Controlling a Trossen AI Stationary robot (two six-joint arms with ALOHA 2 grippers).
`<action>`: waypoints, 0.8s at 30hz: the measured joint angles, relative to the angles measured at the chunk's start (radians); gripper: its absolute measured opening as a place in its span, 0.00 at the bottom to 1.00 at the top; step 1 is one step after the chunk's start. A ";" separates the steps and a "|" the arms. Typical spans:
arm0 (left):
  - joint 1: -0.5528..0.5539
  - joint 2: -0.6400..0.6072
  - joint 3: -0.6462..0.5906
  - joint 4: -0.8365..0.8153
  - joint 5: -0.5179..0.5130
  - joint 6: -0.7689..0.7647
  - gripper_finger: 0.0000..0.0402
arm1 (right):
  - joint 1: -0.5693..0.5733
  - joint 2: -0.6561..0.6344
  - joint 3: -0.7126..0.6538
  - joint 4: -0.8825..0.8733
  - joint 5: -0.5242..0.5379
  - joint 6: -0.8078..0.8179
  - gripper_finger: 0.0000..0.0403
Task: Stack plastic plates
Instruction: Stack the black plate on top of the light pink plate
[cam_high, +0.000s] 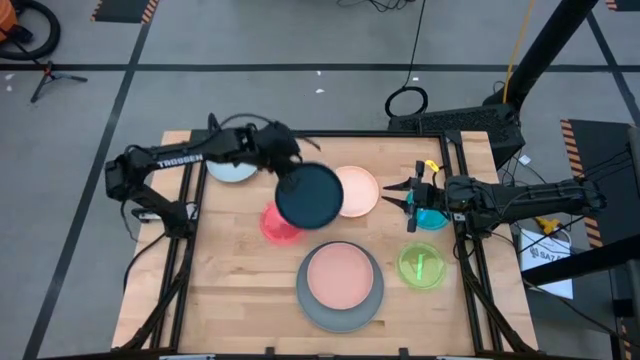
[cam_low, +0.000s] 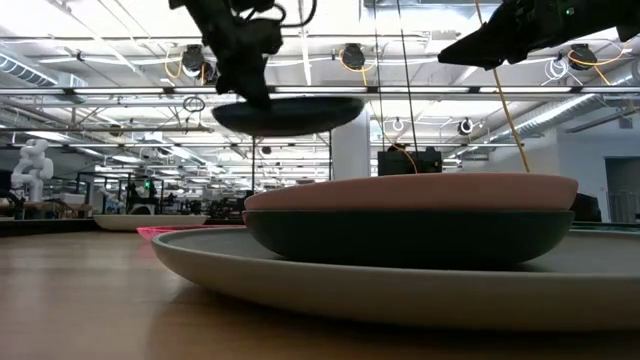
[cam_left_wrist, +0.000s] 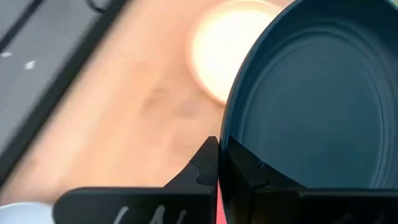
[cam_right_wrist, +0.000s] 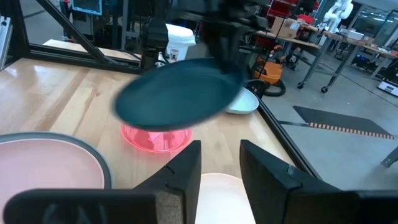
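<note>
My left gripper (cam_high: 283, 160) is shut on the dark teal plate (cam_high: 310, 195) and holds it in the air above the table's middle, seen level in the low view (cam_low: 290, 115). Under it lies the translucent magenta plate (cam_high: 278, 224). The cream plate (cam_high: 358, 190) sits beside it. The pink plate (cam_high: 340, 272) rests on a black plate (cam_low: 400, 240), which rests in the large grey plate (cam_high: 340, 312). The pale blue plate (cam_high: 232, 171) lies far left. My right gripper (cam_high: 390, 194) hovers open at the cream plate's right edge, near the teal plate (cam_high: 432, 219) and the green plate (cam_high: 422, 266). My left gripper holds the dark teal plate by its rim (cam_left_wrist: 222, 144), on the side toward the table's far left. The rim is pinched with one finger (cam_left_wrist: 255, 177) inside the dish and one finger (cam_left_wrist: 198, 169) outside. The fingers come from above, slanting down. The plate is lifted clear and nearly level.
Black frame rails run along the table's left and right sides (cam_high: 188, 200). Bare wood shows at the near left (cam_high: 230, 290). Beyond the far edge a cable coil (cam_high: 407, 101) lies on the floor.
</note>
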 joint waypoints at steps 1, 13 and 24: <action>-0.031 0.001 0.000 0.013 0.000 -0.018 0.02 | 0.000 0.000 0.000 -0.001 0.000 0.000 0.25; -0.346 0.044 0.002 0.200 -0.115 -0.156 0.02 | 0.000 0.000 0.000 -0.002 0.000 0.009 0.25; -0.437 0.188 0.001 0.273 -0.142 -0.260 0.02 | 0.000 -0.001 0.000 -0.008 -0.001 0.015 0.25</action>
